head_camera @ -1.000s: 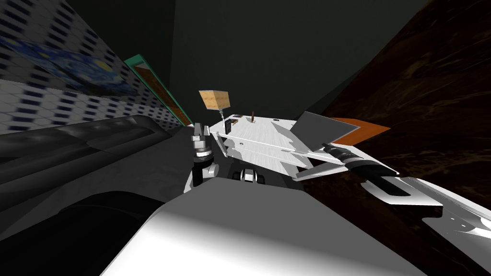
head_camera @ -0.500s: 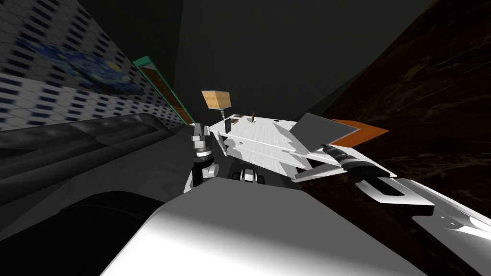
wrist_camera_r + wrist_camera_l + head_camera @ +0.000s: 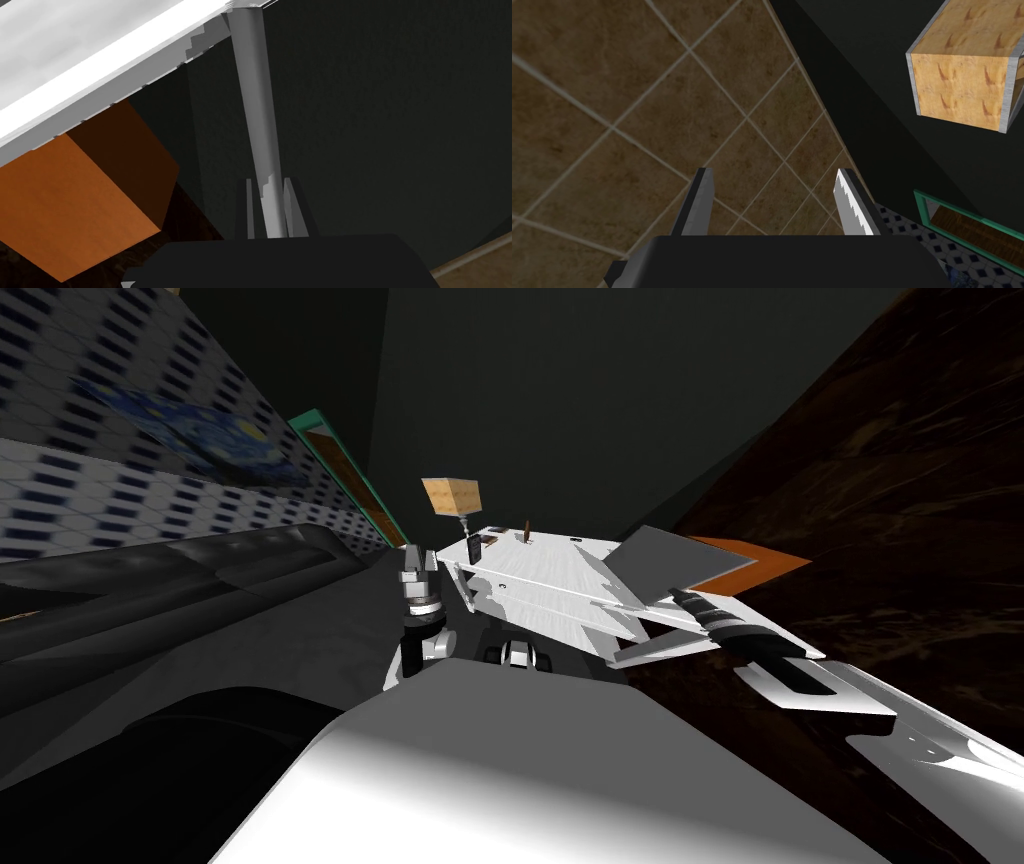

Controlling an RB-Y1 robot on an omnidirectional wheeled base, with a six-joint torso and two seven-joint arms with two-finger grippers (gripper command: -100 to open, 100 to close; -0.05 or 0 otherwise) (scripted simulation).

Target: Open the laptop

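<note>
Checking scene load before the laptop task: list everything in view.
laptop: 1, grey, lid part raised, table's right end
table: 1, white, ahead
lamp: 1, tan box shade, table's far left corner
dark object: 1, black, on table by lamp
brown stick: 1, upright, table's far edge
box: 1, orange, beyond laptop
sofa: 1, dark grey, left
painting: 1, blue-yellow, patterned left wall
frame: 1, green, left wall beyond sofa
left gripper: open, empty, left of table
right gripper: shut on laptop lid edge
</note>
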